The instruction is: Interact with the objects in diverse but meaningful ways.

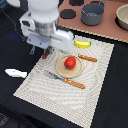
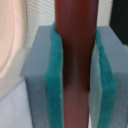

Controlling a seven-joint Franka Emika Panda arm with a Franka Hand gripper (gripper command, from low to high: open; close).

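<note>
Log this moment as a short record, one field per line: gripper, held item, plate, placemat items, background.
gripper: gripper shut on the brown sausage stick
held item: stick sits between the teal pads
plate: wooden plate holds the red tomato
placemat items: yellow banana, two orange-handled utensils
background: grey pot on a brown board
off the mat: white piece

Dark table (image 1: 112, 95) covered by beige placemat (image 1: 95, 85). Placemat occupied by wooden plate (image 1: 59, 70), banana (image 1: 82, 44), knife (image 1: 65, 80), beside jaws.
</note>
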